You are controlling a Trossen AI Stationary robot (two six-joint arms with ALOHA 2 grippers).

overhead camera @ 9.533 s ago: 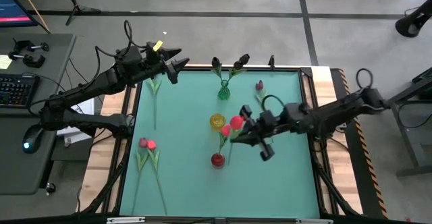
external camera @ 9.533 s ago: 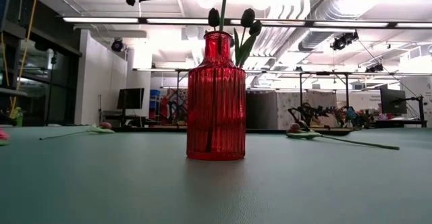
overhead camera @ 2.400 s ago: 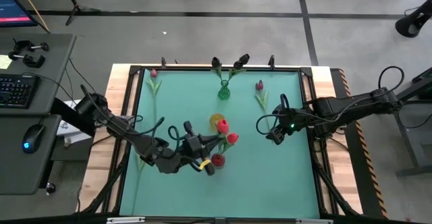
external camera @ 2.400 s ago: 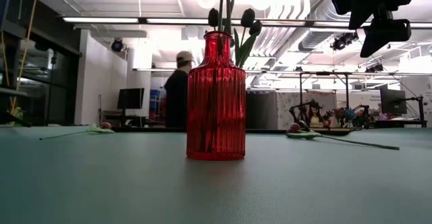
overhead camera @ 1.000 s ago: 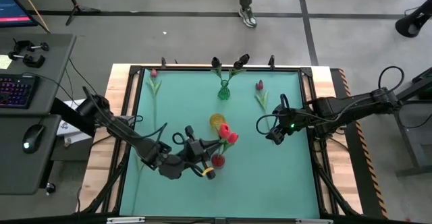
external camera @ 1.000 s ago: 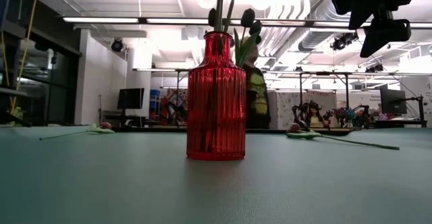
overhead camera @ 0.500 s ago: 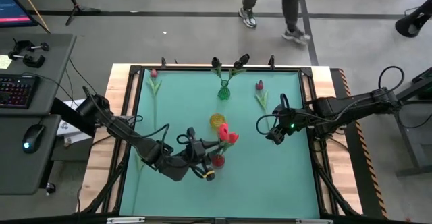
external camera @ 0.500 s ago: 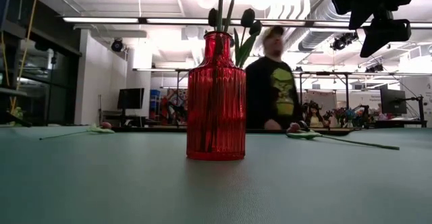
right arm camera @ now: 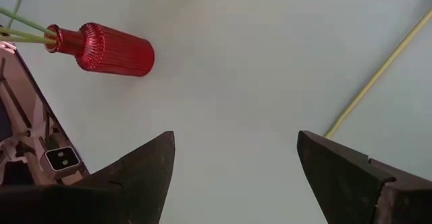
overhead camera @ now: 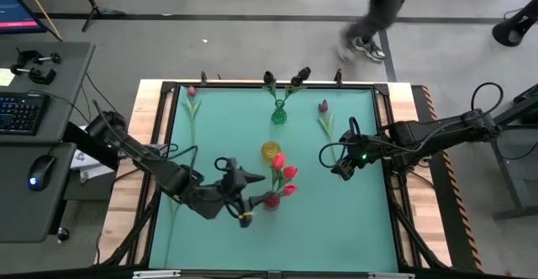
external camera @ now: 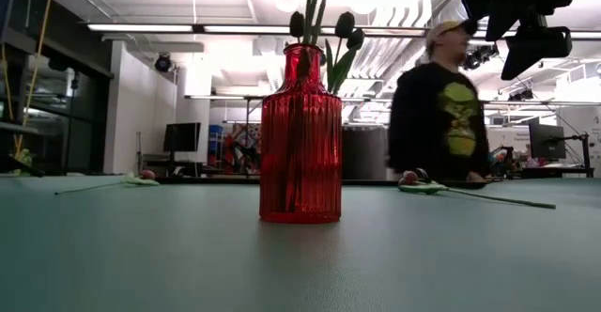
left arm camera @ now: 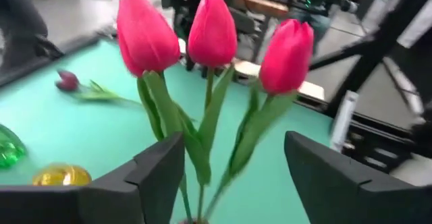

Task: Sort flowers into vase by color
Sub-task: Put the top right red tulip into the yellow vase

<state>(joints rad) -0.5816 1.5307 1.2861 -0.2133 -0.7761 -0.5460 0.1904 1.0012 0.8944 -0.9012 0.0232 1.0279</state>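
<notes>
Three red tulips (left arm camera: 212,32) stand in the red vase (overhead camera: 271,200)
Left gripper (overhead camera: 249,200), fingers spread and empty, sits just beside the vase; right gripper (overhead camera: 339,168) hangs open, well apart

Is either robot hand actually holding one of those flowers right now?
No. The left hand is open beside the red tulips, and the right hand is open over the stem of a tulip lying on the table.
</notes>
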